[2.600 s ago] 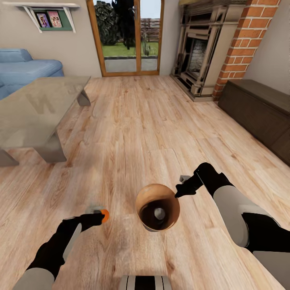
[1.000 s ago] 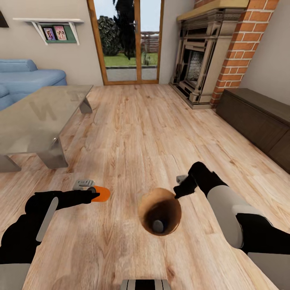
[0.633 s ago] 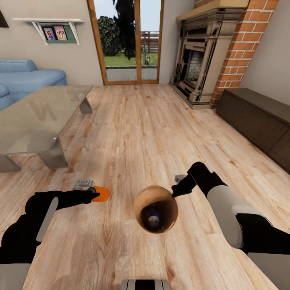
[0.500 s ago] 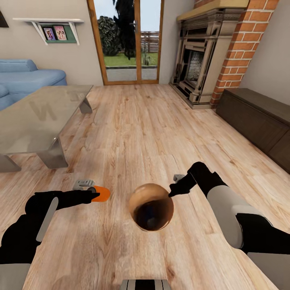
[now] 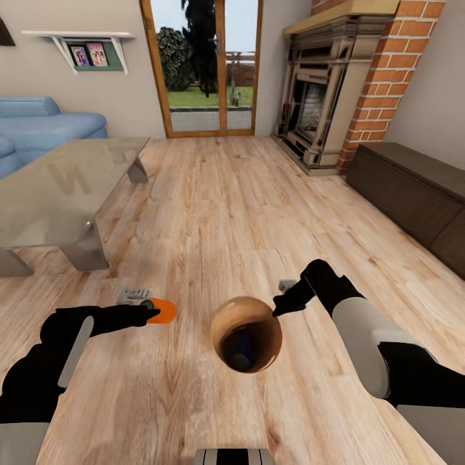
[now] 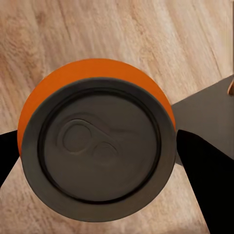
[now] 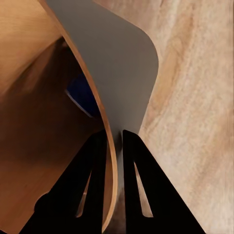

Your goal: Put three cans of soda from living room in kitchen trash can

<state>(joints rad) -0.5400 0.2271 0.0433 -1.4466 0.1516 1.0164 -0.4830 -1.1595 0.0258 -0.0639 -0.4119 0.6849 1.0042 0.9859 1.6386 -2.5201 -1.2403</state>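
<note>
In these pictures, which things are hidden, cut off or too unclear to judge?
- Cans inside the tash can: head view shows one dark blue can; the bin's tilted wall and dark interior hide whether another lies there.
- Orange can: left wrist view shows its lid; its side and label are hidden behind it.
- Left hand: the can covers its far fingertip in the head view.
- Sofa: cut off by the head view's left edge.

Left gripper [image 5: 150, 314] grips orange can [image 5: 164, 310]; right gripper [image 5: 281, 305] pinches trash can [image 5: 246, 332] rim, blue can [image 5: 241, 341] inside.
</note>
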